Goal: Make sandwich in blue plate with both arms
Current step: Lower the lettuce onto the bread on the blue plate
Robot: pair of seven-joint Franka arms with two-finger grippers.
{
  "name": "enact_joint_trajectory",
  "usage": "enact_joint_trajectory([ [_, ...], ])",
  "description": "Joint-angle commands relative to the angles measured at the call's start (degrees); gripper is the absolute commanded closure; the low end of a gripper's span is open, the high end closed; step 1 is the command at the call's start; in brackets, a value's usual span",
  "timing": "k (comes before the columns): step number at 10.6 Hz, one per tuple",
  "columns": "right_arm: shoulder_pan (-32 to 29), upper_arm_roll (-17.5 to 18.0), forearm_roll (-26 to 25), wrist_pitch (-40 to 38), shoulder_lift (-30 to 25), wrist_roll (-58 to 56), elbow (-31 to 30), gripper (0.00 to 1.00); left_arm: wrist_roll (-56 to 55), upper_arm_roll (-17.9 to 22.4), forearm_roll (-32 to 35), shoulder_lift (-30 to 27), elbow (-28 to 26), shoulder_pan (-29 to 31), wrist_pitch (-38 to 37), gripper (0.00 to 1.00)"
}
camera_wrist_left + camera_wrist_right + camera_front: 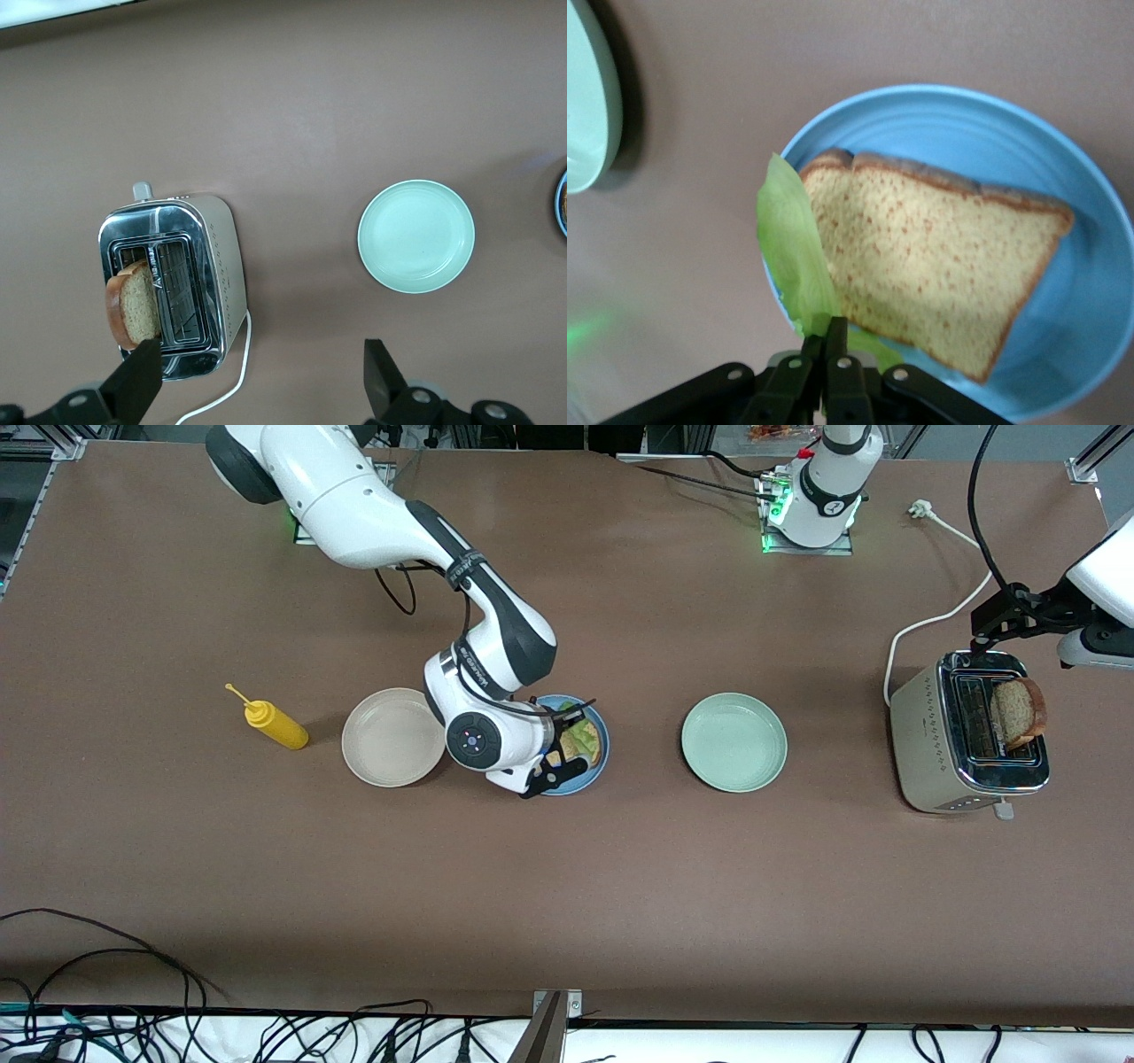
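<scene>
Blue plate (1063, 221) holds one bread slice (939, 257); right end effector (830, 354) over it pinches lettuce leaf (793, 248). Toaster (966, 735) holds second slice (1019, 710); left end effector (261, 376) wide above it.

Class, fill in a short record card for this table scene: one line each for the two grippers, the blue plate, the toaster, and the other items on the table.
Right gripper: shut on the crinkled green lettuce leaf, over the round blue plate
Left gripper: open, holding nothing, over the silver toaster
Blue plate: holds one brown bread slice
Toaster: second bread slice stands up out of a slot
Other items: beige plate, mint-green plate, yellow squeeze bottle
</scene>
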Motion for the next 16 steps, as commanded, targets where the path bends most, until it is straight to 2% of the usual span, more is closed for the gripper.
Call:
enact_joint_trajectory([
  [1,0.4,-0.1,1.5,4.5,1.5,0.5,0.3,1.00,0.4,-0.2,0.9,0.6,1.6,0.2,-1.0,0.00],
  [2,0.4,-0.1,1.5,4.5,1.5,0.1,0.3,1.00,0.5,-0.2,0.9,0.6,1.6,0.2,-1.0,0.00],
  [3,0.4,-0.3,0.9,4.5,1.5,-0.3,0.3,0.23,0.4,-0.2,0.9,0.6,1.6,0.2,-1.0,0.00],
  [4,0.4,-0.4,-0.3,4.6,1.3,-3.4,0.4,0.00,0.5,-0.2,0.9,0.6,1.6,0.2,-1.0,0.00],
  [6,0.1,-0.5,-2.0,4.1,0.5,-5.4,0.5,0.00,0.5,-0.2,0.9,0.6,1.6,0.2,-1.0,0.00],
  [10,0.2,-0.3,-11.5,4.4,-0.6,-6.0,1.7,0.00,0.5,-0.2,0.9,0.6,1.6,0.2,-1.0,0.00],
  [12,0.3,-0.6,-13.5,3.8,-2.3,-6.2,1.7,0.00,0.5,-0.2,0.9,0.6,1.6,0.2,-1.0,0.00],
  [14,-1.2,-1.2,-19.5,-0.8,-4.6,-6.6,1.6,0.00,0.5,-0.2,0.9,0.6,1.6,0.2,-1.0,0.00],
  [16,-4.7,-1.9,-20.4,-5.1,-6.2,-8.8,1.6,0.00,0.5,-0.2,0.9,0.6,1.6,0.3,-1.0,0.00],
])
